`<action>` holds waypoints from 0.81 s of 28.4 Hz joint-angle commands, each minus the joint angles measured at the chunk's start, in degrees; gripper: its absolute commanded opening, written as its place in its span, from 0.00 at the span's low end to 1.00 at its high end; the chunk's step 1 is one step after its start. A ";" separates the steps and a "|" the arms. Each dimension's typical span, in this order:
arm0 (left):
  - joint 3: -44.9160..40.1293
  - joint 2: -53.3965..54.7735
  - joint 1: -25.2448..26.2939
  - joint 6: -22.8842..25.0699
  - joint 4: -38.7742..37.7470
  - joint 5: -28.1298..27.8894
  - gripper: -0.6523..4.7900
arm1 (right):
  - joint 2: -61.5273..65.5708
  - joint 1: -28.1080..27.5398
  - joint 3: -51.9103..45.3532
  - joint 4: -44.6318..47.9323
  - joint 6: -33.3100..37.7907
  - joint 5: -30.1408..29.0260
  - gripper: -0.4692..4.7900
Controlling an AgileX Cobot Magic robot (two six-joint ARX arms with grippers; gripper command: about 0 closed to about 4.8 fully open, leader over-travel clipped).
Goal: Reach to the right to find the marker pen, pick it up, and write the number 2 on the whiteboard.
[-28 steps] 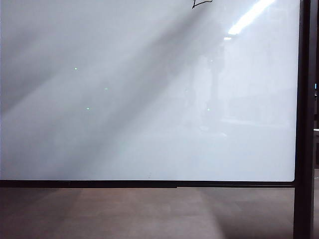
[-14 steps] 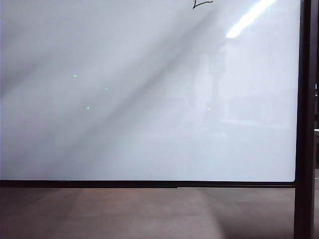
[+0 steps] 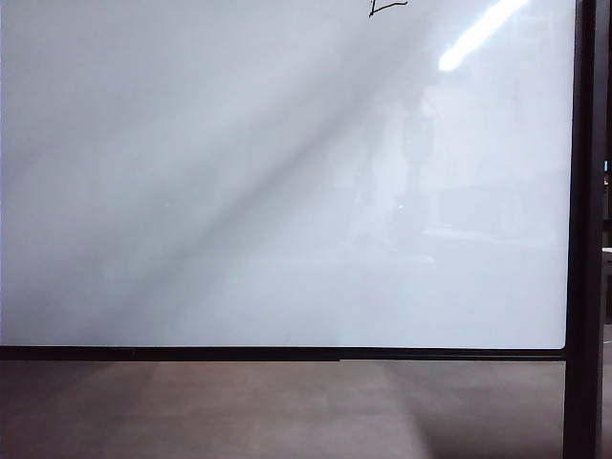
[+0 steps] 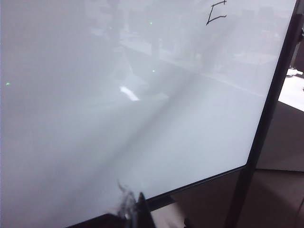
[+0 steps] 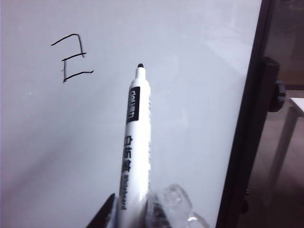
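In the exterior view, the whiteboard fills almost the whole picture, with its thin black frame along the bottom and at the 3 o'clock side. Only the base strokes of the number 2 show, at about 1 o'clock, cut by the upper edge. A bright light streak lies just beside it, toward 2 o'clock. Under the board there is a brown floor. No end effector is seen in this view.

In the left wrist view, the whiteboard stands tilted, and the lower part of the number 2 is in the far corner near the frame. Of the left end effector only a dark, blurred tip shows at the picture edge, in front of the board's lower frame; I cannot tell if its fingers are apart or together.

In the right wrist view, the right end effector is clamped on the marker pen, with a dark finger on one side and a clear pad on the other. The pen points toward the whiteboard, and its dark tip is near the complete number 2 but apart from the strokes. Whether the tip touches the board, I cannot tell.
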 commanded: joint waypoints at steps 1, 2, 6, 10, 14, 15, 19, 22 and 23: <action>-2.54 -4.28 -0.07 -0.50 -2.32 -2.12 0.11 | -2.12 0.02 -0.44 -0.20 -0.61 -4.57 0.21; -3.21 -5.84 -0.07 -1.38 -3.34 -2.91 0.11 | -3.19 0.02 -1.29 -0.04 -0.76 -5.11 0.21; -5.22 -10.21 -0.07 -1.64 -6.08 -5.70 0.11 | -8.13 0.02 -6.58 1.64 -0.76 -5.05 0.21; -7.39 -13.70 -0.07 -1.53 -8.37 -7.32 0.11 | -14.84 0.02 -14.25 4.39 -0.76 -4.79 0.21; -9.31 -15.30 -0.07 -1.64 -9.64 -7.30 0.11 | -21.07 0.00 -21.51 5.97 -0.81 -4.74 0.21; -9.64 -15.30 -0.07 -1.62 -9.90 -7.32 0.11 | -22.34 0.02 -22.99 5.99 -0.81 -4.72 0.21; -11.13 -15.30 -0.07 -1.62 -8.98 -7.34 0.11 | -27.08 0.00 -29.38 5.53 -0.83 -4.59 0.21; -12.07 -15.30 -0.07 -1.64 -8.17 -7.32 0.11 | -29.99 0.02 -33.38 5.46 -0.81 -4.63 0.21; -12.46 -15.30 -0.07 -1.64 -7.91 -7.32 0.11 | -30.67 0.02 -34.40 5.49 -0.81 -4.63 0.21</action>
